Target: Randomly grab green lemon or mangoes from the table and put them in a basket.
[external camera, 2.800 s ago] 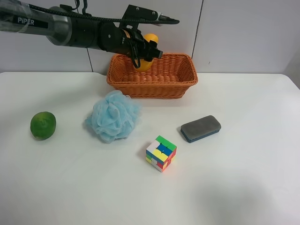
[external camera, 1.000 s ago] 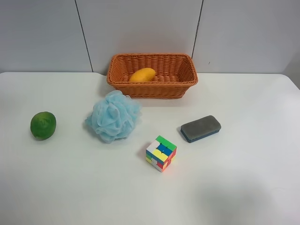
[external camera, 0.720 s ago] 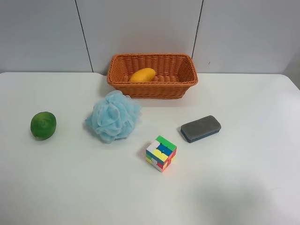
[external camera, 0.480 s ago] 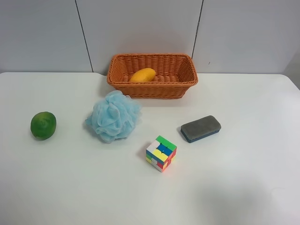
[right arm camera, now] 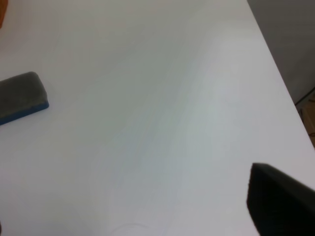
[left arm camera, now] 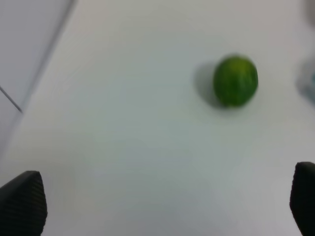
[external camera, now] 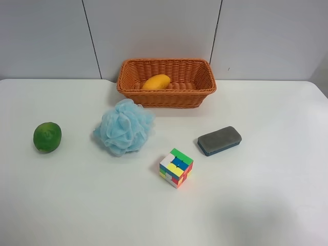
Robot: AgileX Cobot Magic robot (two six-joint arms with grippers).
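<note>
Now mango (external camera: 156, 81) lies in basket (external camera: 166, 96), arm gone from overhead view (1 of 2 fruits done). Lime (external camera: 47, 137) waits on table (external camera: 266, 195). Left gripper (left arm camera: 157, 196) spread wide, empty; right grip unreadable.

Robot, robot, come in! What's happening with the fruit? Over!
Left fingers open, empty. Mango in basket. Lime waiting on table, nothing blocking it.

Left claw (left arm camera: 160, 196): I see only two dark fingertips (left arm camera: 22, 201), cut off at 7 and 4 o'clock; view blurred. Right claw: one dark tip (right arm camera: 280, 204) at 4 o'clock, spread undeterminable. Eraser (right arm camera: 22, 98) cropped at 9 o'clock. Blue puff: a blurred sliver (left arm camera: 310, 83).
</note>
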